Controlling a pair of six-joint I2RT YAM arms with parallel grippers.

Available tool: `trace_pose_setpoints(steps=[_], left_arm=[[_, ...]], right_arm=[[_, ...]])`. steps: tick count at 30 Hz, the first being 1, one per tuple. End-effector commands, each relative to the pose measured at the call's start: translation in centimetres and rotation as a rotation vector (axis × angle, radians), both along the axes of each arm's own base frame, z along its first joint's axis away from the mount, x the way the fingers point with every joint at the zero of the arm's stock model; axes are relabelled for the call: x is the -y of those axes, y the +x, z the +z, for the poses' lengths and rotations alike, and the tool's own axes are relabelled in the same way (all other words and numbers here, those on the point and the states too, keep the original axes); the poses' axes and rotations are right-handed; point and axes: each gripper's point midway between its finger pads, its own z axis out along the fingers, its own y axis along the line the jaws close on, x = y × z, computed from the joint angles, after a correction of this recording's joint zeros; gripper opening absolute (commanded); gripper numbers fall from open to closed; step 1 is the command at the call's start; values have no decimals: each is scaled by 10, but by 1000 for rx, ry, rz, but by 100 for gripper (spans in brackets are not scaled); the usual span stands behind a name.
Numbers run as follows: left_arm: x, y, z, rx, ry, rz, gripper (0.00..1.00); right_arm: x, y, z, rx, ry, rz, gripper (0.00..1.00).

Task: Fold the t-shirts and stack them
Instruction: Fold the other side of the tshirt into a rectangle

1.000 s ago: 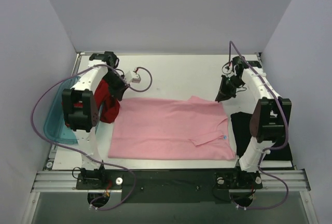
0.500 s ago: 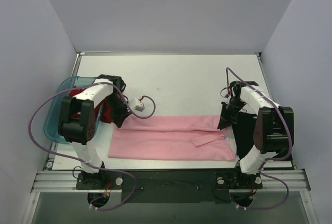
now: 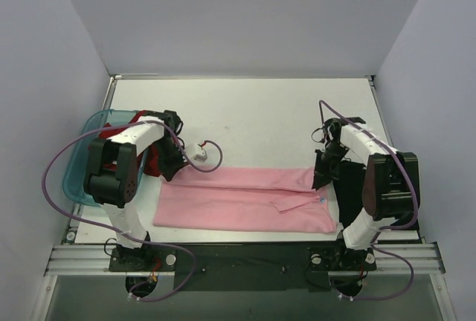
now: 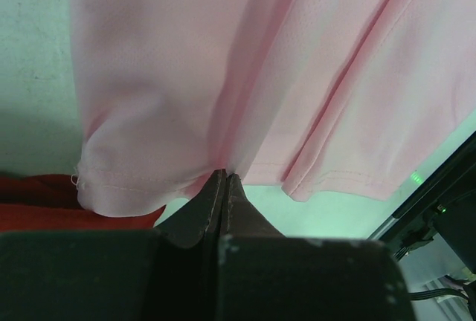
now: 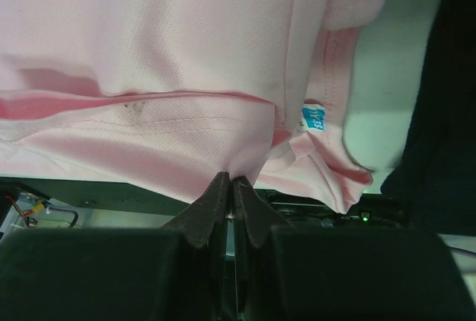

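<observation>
The light pink t-shirt [image 3: 245, 198] lies folded lengthwise into a long strip near the table's front edge. My left gripper [image 3: 168, 175] is shut on its far left corner; in the left wrist view the gripper [image 4: 224, 174] pinches the pink hem [image 4: 223, 113]. My right gripper [image 3: 318, 180] is shut on its far right corner; the right wrist view shows the gripper [image 5: 229, 178] pinching pink cloth [image 5: 163, 61] beside a blue neck label [image 5: 315, 117]. The dark red t-shirt [image 3: 152, 154] is bunched behind my left arm. The black t-shirt [image 3: 349, 187] lies at the right, partly under my right arm.
A translucent teal bin [image 3: 80, 165] stands at the left edge of the table. Purple cables loop off both arms. White walls stand at the back and at both sides. The table's [image 3: 253, 113] far half shows bare white.
Both grippers have drawn the shirt's far edge toward the front, folding the flat shirt into a narrow strip. Since half a second ago they have shifted only slightly.
</observation>
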Motion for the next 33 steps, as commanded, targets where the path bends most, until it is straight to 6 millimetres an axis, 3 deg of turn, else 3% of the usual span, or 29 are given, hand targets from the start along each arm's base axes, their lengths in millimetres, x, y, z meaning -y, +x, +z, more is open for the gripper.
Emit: trace_pose_setpoints(steps=[1,6,10,17,18,19,21,23,28,33], left_arm=[[2,29,18,111,1,24,0],[9,46,34,180,-28,26,0],[8,43,26,164,-23,5,0],[8,19,6,85,-16,-39,1],[8,13,7,58,-14,-53,5],[7,8,7,33,-12,-59,16],[7,-3,13,-20,-14,-74,30],[7,-17,21,-78,-32,-88,39],[9,-60,42,-261,-83,-135,44],[11,-56,45,-258,-76,-111,45]], right_arm=[[11,-5,31,-7,-83,18,0],[5,-19,44,-11,-63,10,0],[3,-39,23,-91,-60,9,0],[-9,-44,-6,-138,-11,-19,0],[-9,-46,-10,-154,-15,-18,0],[-9,-46,-12,-157,-16,-14,0],[-5,-47,-14,-165,-38,-7,0],[-2,-48,-15,-168,-53,-2,0],[1,-51,-15,-177,-67,6,0],[2,-50,-12,-178,-69,15,0]])
